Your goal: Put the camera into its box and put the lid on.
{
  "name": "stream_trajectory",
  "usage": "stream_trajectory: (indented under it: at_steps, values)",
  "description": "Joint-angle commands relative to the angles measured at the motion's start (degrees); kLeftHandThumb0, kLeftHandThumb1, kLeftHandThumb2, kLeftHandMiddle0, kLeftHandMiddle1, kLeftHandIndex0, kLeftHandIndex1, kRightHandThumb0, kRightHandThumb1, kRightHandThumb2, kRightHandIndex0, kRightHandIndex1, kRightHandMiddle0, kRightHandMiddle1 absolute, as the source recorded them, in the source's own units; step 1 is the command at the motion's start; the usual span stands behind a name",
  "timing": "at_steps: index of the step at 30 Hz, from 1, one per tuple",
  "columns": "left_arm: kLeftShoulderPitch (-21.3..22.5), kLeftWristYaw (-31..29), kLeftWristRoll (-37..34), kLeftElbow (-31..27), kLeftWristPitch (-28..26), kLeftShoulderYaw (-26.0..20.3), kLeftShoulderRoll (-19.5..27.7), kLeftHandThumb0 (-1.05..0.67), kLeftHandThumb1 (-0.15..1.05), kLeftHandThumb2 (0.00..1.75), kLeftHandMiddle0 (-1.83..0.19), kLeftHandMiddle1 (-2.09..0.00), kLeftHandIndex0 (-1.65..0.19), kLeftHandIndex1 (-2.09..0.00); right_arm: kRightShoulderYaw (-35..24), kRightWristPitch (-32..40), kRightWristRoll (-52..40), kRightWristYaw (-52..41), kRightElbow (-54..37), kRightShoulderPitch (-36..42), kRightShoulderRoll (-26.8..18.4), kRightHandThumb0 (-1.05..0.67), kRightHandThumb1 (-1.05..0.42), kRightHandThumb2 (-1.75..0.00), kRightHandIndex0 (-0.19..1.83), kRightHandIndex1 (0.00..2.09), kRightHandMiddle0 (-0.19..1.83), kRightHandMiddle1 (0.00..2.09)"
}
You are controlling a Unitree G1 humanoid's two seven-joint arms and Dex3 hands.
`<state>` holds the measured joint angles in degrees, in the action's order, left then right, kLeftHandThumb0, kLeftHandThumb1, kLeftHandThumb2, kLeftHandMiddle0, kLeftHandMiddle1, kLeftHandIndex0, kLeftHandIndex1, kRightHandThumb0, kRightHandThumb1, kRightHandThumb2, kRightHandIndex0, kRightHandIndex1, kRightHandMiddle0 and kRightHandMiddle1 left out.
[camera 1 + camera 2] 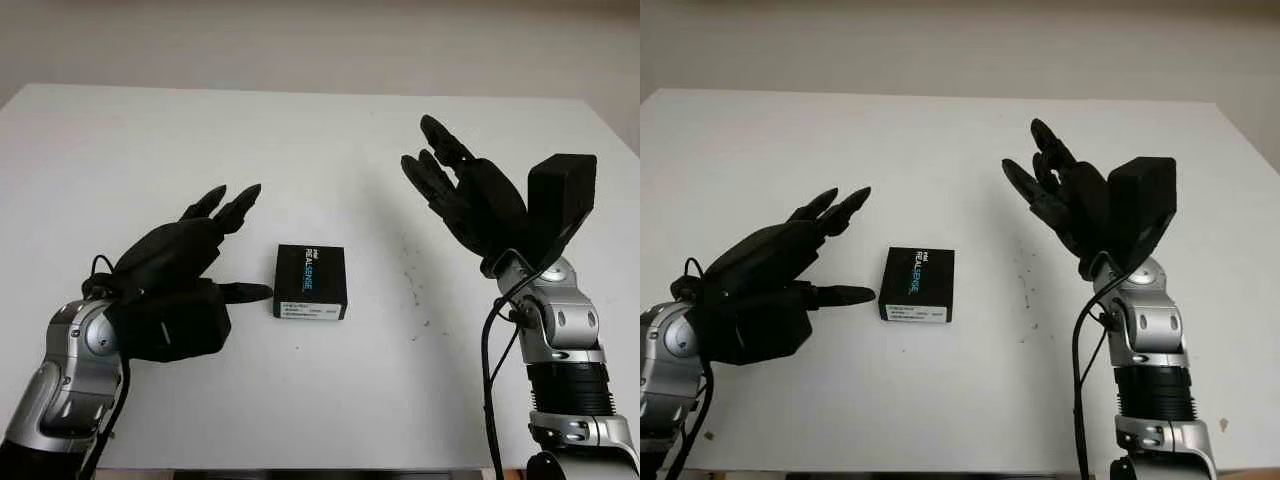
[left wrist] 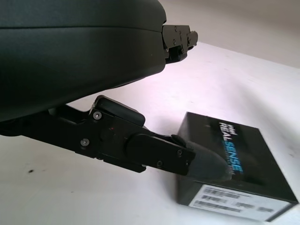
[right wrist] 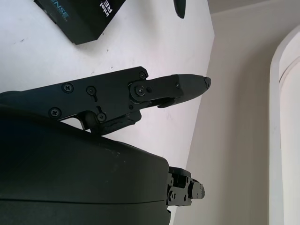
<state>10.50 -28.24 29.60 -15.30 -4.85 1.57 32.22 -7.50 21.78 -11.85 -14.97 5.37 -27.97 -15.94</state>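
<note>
Now, the black box [image 1: 311, 281] sits closed on the white bench [image 1: 330, 150], lid on, lying flat near the middle and a little toward my left side — white and blue lettering across its top, a pale label along the edge nearest me. My left hand [image 1: 180, 285] is low over the bench just beside the box, open and holding nothing; one fingertip [image 1: 255, 292] points at the box's near left side, close to it, and I cannot tell from the head views whether it touches. From the left wrist view that finger [image 2: 206, 161] crosses in front of the box's corner, the label [image 2: 239, 201] showing below it. My right hand [image 1: 470, 195] is raised off the bench, well apart from the box on its far right, palm turned toward the middle, released and holding nothing. From the right wrist view a corner of the box [image 3: 79, 16] lies on the bench beyond my finger [image 3: 185, 86] — pale wall behind.
</note>
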Motion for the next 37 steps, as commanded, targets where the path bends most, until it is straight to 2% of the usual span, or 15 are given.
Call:
stream_trajectory:
  at_steps: [1,5,8,11,16,19,22,27,31,37]
  values:
    - [0.98,-0.19,-1.38,0.77,0.83,-0.17,1.10,-0.84,0.99,0.05,0.10,-0.05,0.18,-0.04,-0.47,0.05,-0.18,0.09,-1.16,-0.34,-0.28,-0.55,-1.05,-0.20,-0.14,0.06,-0.05,0.07]
    - [1.91,-0.14,-3.11,1.46,1.25,0.13,1.56,-0.86,1.04,0.08,0.12,-0.05,0.16,-0.05,-0.23,-0.09,0.18,0.25,-1.49,-0.09,-0.45,-0.55,-1.05,-0.20,-0.14,0.06,-0.06,0.07]
    - [2.10,0.94,-5.11,0.63,-0.35,-0.58,0.06,-0.83,1.05,0.26,0.11,-0.05,0.15,-0.06,-0.45,0.02,-0.13,0.31,-1.48,-0.03,-0.26,-0.56,-1.05,-0.20,-0.15,0.06,-0.06,0.06]
    - [2.47,4.27,-9.50,1.20,-1.64,-2.60,-3.47,-0.78,1.05,0.42,0.15,-0.04,0.17,-0.05,-0.58,-0.20,-0.23,1.07,-1.50,0.16,0.31,-0.55,-1.05,-0.21,-0.15,0.05,-0.06,0.06]
    - [5.21,11.88,-19.35,6.67,-1.52,-7.53,-10.64,-0.78,1.05,0.49,0.16,-0.05,0.17,-0.05,-0.05,-4.43,0.70,3.00,-1.18,1.11,2.48,-0.55,-1.05,-0.37,-0.16,0.05,-0.09,0.04]
    - [7.35,14.06,-24.40,9.34,-1.38,-9.75,-12.84,-0.76,1.05,0.59,0.19,-0.01,0.19,0.00,1.10,-6.58,1.81,3.98,-1.83,1.83,3.72,-0.60,-1.05,-0.48,-0.18,0.03,-0.16,0.02]
    - [8.59,17.67,-28.51,11.70,-1.12,-11.92,-15.96,-0.76,1.05,0.59,0.19,0.00,0.19,0.00,2.35,-8.07,2.83,3.95,-1.95,2.37,4.55,-0.64,-1.05,-0.58,-0.19,0.00,-0.19,0.00]
    - [8.06,21.49,-33.91,16.50,3.29,-14.10,-20.52,-0.79,1.05,0.57,0.19,0.00,0.19,0.00,3.27,-9.04,2.85,4.23,-1.68,3.47,6.45,-0.62,-1.05,-0.66,-0.19,0.00,-0.19,0.00]
    - [6.57,21.04,-35.64,19.66,7.01,-14.18,-21.38,-0.78,1.05,0.59,0.19,0.00,0.19,0.00,3.78,-10.30,3.25,4.26,-0.81,4.18,7.32,-0.62,-1.05,-0.68,-0.19,0.00,-0.19,0.00]
    - [2.89,20.81,-36.50,18.67,8.74,-13.33,-22.61,-0.79,1.05,0.61,0.19,0.00,0.19,0.00,4.52,-10.78,3.79,3.54,-1.71,5.71,7.23,-0.63,-1.05,-0.62,-0.19,0.00,-0.19,0.00]
